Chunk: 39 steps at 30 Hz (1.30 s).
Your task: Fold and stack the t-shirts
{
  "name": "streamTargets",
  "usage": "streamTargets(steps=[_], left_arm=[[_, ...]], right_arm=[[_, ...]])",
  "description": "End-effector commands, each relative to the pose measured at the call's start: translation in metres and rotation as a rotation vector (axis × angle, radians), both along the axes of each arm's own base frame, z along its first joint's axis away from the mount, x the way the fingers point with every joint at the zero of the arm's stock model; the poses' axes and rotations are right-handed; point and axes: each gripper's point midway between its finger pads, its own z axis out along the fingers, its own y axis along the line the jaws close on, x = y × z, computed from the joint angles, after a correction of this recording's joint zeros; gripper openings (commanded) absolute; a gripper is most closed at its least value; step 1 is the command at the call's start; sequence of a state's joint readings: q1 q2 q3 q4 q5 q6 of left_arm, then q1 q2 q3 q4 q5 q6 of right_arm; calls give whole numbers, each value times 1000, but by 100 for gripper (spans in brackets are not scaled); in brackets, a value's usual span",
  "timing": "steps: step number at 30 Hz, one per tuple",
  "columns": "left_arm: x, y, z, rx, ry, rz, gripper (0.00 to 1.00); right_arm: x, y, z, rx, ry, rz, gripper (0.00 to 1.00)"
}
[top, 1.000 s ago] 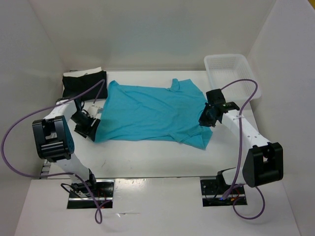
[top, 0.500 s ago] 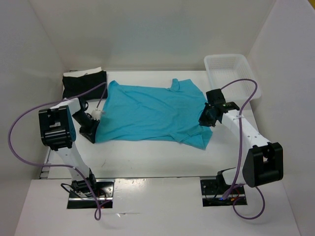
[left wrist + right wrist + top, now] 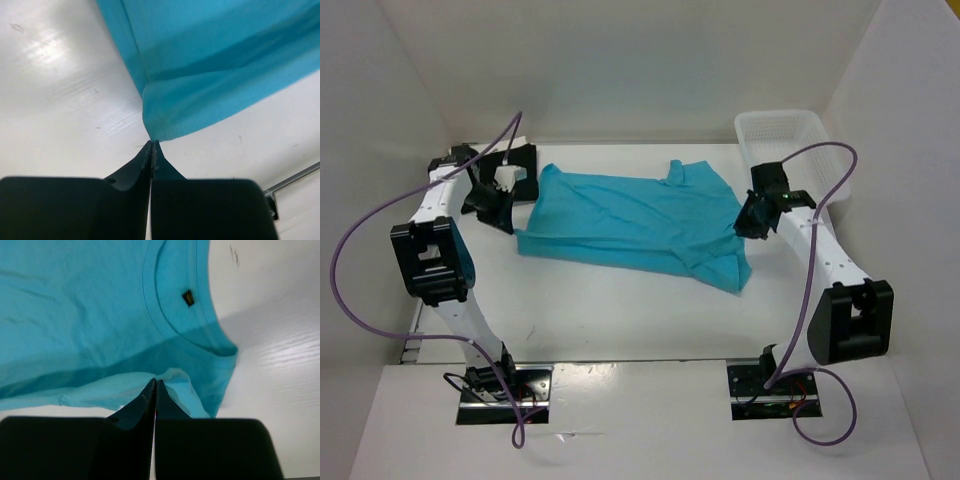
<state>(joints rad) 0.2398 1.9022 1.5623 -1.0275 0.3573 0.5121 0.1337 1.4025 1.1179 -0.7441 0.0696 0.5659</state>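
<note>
Top external view takes in the white table [image 3: 620, 310], and most of its middle is covered by the turquoise t-shirt [image 3: 630, 220], lying crosswise with its hem toward the left arm and its collar toward the right arm. At the far right corner sits the white lattice basket [image 3: 745, 140]. At the far left, partly hidden behind the left arm, lies the black t-shirt [image 3: 527, 165]. I cannot make out a cream one.

Left wrist view shows the left gripper [image 3: 152, 146] with its jaws pressed fully together on the very tip of a hem corner, the cloth hanging away from it above the table. Right wrist view shows the right gripper [image 3: 156, 384] likewise clamped tight, pinching the shirt's edge just below the collar [image 3: 165, 315] with its small dark label [image 3: 188, 297].

The step in hand looks like a lengthwise fold of the turquoise shirt. To do it well, both arms should probably rise together and keep the held edge taut, then carry it across evenly and lay it square on the opposite edge. The left pinch is thin, so a slow, level move seems wise; a jerk could pull the corner free.
</note>
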Motion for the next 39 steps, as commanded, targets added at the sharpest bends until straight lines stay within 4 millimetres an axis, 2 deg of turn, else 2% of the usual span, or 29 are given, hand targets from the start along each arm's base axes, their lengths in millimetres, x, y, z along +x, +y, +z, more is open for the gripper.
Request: streamTargets(steps=[1,3,4,5,7,8,10,11,13,14,15,17,20,21,23,24,25,27,28,29,30,31,33,34,35,36,37,38,39], left_arm=[[9,-10,12,-73,14,31,0],[15,-9,8,-76,21,41,0],[26,-9,15,-84,-6,48,0],[31,-8,12,-85,-4,48,0],[54,-5,19,-93,-43,82,0],[60,-4,21,-92,-53,90,0],[76,-5,23,-92,-73,96,0],[80,-9,22,-95,-71,96,0],[82,-11,12,-88,-47,97,0],[85,-9,16,-75,-60,99,0],[86,-14,10,-77,-48,89,0],[88,-12,6,-70,-43,101,0],[89,-9,-4,-54,-27,115,0],[91,-9,-1,-56,-32,124,0],[96,-8,-4,-55,-40,124,1],[95,-7,-10,-51,-21,138,3],[102,-10,-11,-52,-34,138,7],[108,-9,-16,-54,-29,147,19],[111,-7,-13,-46,-37,162,24],[113,-7,-15,-46,-35,162,27],[115,0,-16,-41,-37,196,40],[120,7,-12,-29,-61,207,49],[119,16,7,-36,-102,239,55],[117,24,15,-44,-122,258,59],[103,21,9,-49,-86,259,59],[96,25,25,-44,-124,270,61],[86,23,23,-36,-120,243,62],[72,14,29,-32,-122,215,63],[51,5,4,-29,-55,191,63]], right_arm=[[37,-15,31,-52,-97,2,0],[49,-15,26,-63,-88,18,0],[57,-14,30,-69,-98,28,0],[61,-14,21,-71,-72,29,0],[73,-12,21,-73,-81,49,0],[79,-11,13,-74,-67,49,0],[88,-14,14,-80,-71,49,0],[91,-14,5,-87,-57,58,0],[97,-13,6,-85,-61,72,0],[100,-12,4,-85,-61,72,0],[106,-12,4,-91,-65,82,0],[113,-14,6,-104,-73,85,0],[122,-16,1,-130,-58,96,0],[122,-18,-5,-140,-39,92,0],[131,-22,-1,-163,-53,88,4],[135,-21,-1,-163,-58,88,7],[142,-21,0,-168,-59,97,19],[152,-22,3,-180,-72,98,34],[155,-24,-5,-194,-48,92,45],[164,-24,7,-193,-75,89,64],[167,-24,11,-198,-76,97,67],[163,-24,14,-199,-61,98,70],[157,-20,36,-199,-93,95,77],[141,-16,31,-196,-65,85,79],[126,-17,54,-182,-110,64,79],[113,-12,56,-158,-116,59,80],[85,-11,27,-126,-42,29,80],[69,-9,42,-93,-93,13,80],[54,-9,32,-72,-66,-5,80]])
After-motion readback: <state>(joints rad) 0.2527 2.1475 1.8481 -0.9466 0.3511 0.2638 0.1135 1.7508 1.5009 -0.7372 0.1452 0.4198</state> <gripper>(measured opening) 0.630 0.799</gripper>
